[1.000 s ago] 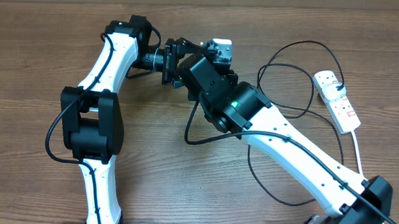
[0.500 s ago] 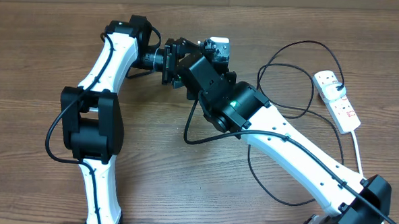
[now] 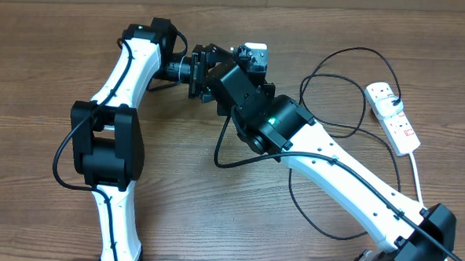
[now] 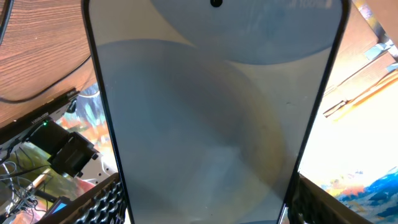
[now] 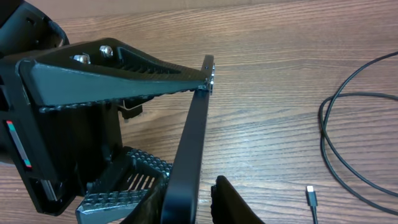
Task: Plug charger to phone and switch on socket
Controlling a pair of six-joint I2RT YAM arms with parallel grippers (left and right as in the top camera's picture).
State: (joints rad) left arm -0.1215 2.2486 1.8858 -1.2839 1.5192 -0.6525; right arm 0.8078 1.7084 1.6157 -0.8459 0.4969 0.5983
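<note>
The phone (image 4: 211, 112) fills the left wrist view, its pale blue-grey screen facing the camera. My left gripper (image 4: 202, 205) is shut on its long edges. In the right wrist view the phone (image 5: 196, 124) stands edge-on as a dark slab above the table. My right gripper (image 5: 193, 202) straddles its lower end: one finger lies against it and the other finger (image 5: 233, 202) stands a small gap away. The charger's connector tip (image 5: 311, 196) lies loose on the wood, and its black cable (image 3: 329, 72) loops to a plug (image 3: 396, 102) in the white socket (image 3: 396, 122).
Both arms meet at the back middle of the table (image 3: 46, 75). The black cable runs in wide loops under the right arm (image 3: 348, 175). The socket's thick white cord (image 3: 415, 178) trails toward the front right.
In the overhead view the right arm has shifted very slightly to the left. Nothing else visibly differs.
</note>
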